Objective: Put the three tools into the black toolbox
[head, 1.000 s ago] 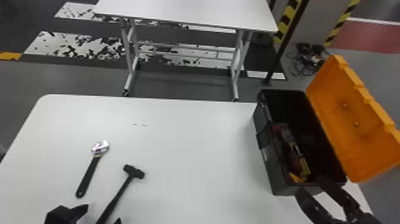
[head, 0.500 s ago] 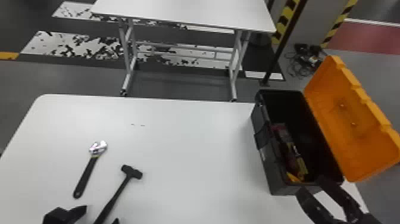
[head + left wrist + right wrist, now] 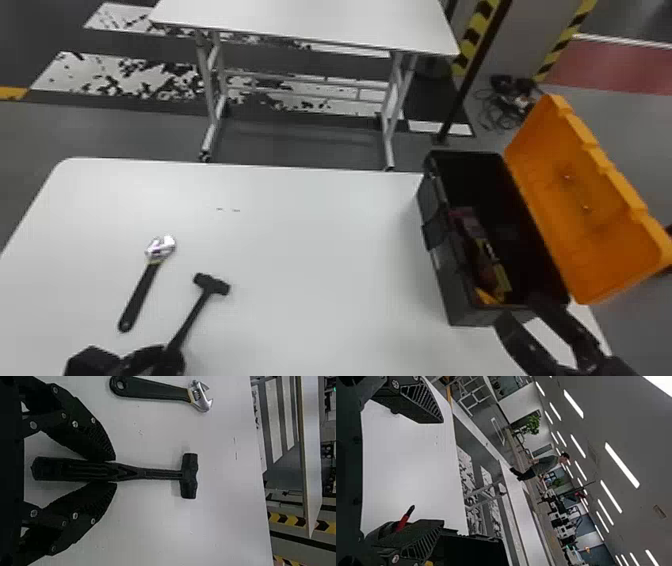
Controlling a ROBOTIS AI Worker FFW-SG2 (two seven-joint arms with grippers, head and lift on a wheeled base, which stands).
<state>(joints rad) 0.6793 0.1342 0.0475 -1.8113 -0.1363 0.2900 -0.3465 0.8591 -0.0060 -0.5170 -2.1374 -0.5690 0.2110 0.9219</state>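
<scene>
Left wrist view: near left, the black long-handled hammer (image 3: 154, 473) is being closed on by the left tool (image 3: 115, 471) and could be tipped head-heavily. Rightward, the black plastic toolbox (image 3: 445, 270) might be nudged by the open right tool (image 3: 519, 307).

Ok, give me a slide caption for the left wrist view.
Left gripper closing on the black hammer by its handle, wrench nearby on the white table.

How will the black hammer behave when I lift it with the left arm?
The hammer will likely stay stiff, its handle being straight and thick. It may feel nose-heavy and dip, since the blocky head sits well beyond the left gripper. The handle's grooves should give some hold against slipping.
</scene>
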